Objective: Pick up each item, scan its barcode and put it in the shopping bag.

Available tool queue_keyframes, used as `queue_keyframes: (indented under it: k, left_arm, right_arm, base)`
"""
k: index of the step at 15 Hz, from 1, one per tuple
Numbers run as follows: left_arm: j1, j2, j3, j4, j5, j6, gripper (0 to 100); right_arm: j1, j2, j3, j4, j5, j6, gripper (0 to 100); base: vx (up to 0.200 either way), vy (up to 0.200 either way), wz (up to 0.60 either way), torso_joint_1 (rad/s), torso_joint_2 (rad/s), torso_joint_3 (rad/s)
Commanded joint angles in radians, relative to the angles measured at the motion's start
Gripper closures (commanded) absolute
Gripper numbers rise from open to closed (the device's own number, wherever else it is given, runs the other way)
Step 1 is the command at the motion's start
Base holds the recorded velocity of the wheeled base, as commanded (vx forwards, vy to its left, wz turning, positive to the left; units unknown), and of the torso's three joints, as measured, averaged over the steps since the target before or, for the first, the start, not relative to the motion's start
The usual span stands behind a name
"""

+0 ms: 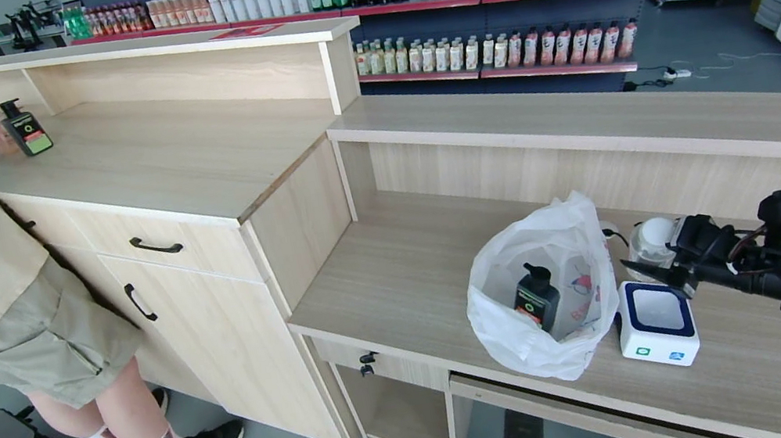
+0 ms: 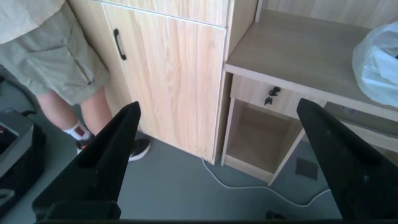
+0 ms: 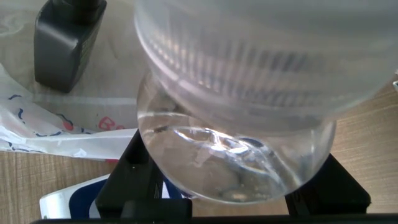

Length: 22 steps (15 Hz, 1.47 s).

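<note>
The shopping bag [image 1: 515, 345] is thin crinkly plastic, the bottle [image 3: 236, 155] clear and glossy, the counter [image 1: 401, 281] matt wood-grain.

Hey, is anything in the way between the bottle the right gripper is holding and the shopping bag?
Nothing visible does. The clear bottle in the right gripper is beside the shopping bag, whose mouth is open. The scanner sits lower, on the counter by the bag; a black pump bottle is already inside.
</note>
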Motion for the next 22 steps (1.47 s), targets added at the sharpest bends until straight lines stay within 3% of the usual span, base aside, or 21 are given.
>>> queue_keyframes:
  k: [1, 5, 6, 9, 11, 13, 16, 20, 22]
  left_arm:
    - [0.001, 0.0, 0.0, 0.0, 0.0, 0.0, 0]
    - [0.001, 0.0, 0.0, 0.0, 0.0, 0.0, 0]
    - [0.001, 0.0, 0.0, 0.0, 0.0, 0.0, 0]
    - [0.001, 0.0, 0.0, 0.0, 0.0, 0.0, 0]
    - [0.001, 0.0, 0.0, 0.0, 0.0, 0.0, 0]
    - [0.001, 0.0, 0.0, 0.0, 0.0, 0.0, 0]
    - [0.001, 0.0, 0.0, 0.0, 0.0, 0.0, 0]
    - [0.001, 0.0, 0.0, 0.0, 0.0, 0.0, 0]
    - [0.001, 0.0, 0.0, 0.0, 0.0, 0.0, 0]
  right_arm:
    - [0.0, -0.01, 0.001, -0.002, 0.0, -0.004, 100]
    - [0.006, -0.034, -0.004, -0.002, 0.0, 0.005, 100]
    - [0.023, -0.123, -0.01, 0.006, -0.006, 0.119, 100]
    - [0.004, -0.306, -0.021, 0.152, -0.024, 0.284, 100]
    - [-0.014, -0.43, -0.012, 0.302, -0.122, 0.335, 100]
    - [-0.047, -0.504, 0.02, 0.357, -0.202, 0.336, 100]
    - [-0.048, -0.541, 0.051, 0.349, -0.401, 0.338, 100]
    - [-0.051, -0.545, 0.066, 0.345, -0.423, 0.335, 100]
    - [-0.02, -0.51, 0.073, 0.253, -0.451, 0.352, 100]
  base:
    - [0.0, 0.0, 0.0, 0.0, 0.0, 0.0]
    - [0.0, 0.0, 0.0, 0.0, 0.0, 0.0]
    - [0.0, 0.0, 0.0, 0.0, 0.0, 0.0]
    - [0.0, 0.0, 0.0, 0.0, 0.0, 0.0]
    - [0.0, 0.0, 0.0, 0.0, 0.0, 0.0]
    - [0.0, 0.0, 0.0, 0.0, 0.0, 0.0]
    - [0.0, 0.0, 0.0, 0.0, 0.0, 0.0]
    - [0.0, 0.0, 0.15, 0.002, 0.0, 0.001]
    - [0.0, 0.0, 0.6, 0.002, 0.0, -0.002]
